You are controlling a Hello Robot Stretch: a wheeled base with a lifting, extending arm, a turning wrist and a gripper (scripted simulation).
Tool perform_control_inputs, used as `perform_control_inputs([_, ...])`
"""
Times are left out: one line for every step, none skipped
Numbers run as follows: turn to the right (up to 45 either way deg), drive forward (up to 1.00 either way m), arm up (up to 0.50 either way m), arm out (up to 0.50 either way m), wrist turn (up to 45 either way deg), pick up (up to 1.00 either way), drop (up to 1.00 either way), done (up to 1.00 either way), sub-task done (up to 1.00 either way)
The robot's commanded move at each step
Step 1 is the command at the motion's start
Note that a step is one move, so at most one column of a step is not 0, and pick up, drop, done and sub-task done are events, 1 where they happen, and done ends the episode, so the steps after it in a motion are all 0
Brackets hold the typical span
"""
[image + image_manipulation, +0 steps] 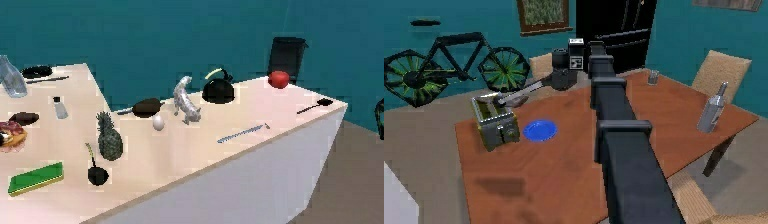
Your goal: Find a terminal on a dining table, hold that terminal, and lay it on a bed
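Tool (pixel 512 98) and dark arm (pixel 616 130) appear in the arm side view, stretched out over a brown table (pixel 681 125). The fingertips end at a grey-green box (pixel 494 122) standing on that table, so I cannot tell whether the tool holds anything, nor whether this box is the terminal. That view also counts one blue plate (pixel 539 130) just beside the box, one glass bottle (pixel 714 105) near the table's right end and one small cup (pixel 652 77) at its far edge. Two pale chairs (pixel 722 70) stand behind the table, and one bicycle (pixel 454 62) leans on the teal wall under one framed picture (pixel 544 12), left of a black fridge (pixel 619 30). The forward view looks instead onto a pale table (pixel 200 150) bearing one pineapple (pixel 108 140), one egg (pixel 158 122), one white animal figurine (pixel 185 100), one black kettle (pixel 218 90), one red fruit (pixel 279 78), one knife (pixel 243 132), one green slab (pixel 35 180) and one black ladle (pixel 95 172). A black bin (pixel 288 55) stands behind it. The walls are teal in both views, and the floor is grey-brown.
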Motion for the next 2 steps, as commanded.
perform_control_inputs([0.0, 0.0, 0.0, 0.0, -45.0, 0.0, 0.0, 0.0, 0.0])
perform_control_inputs([0.0, 0.0, 0.0, 0.0, -24.0, 0.0, 0.0, 0.0, 0.0])
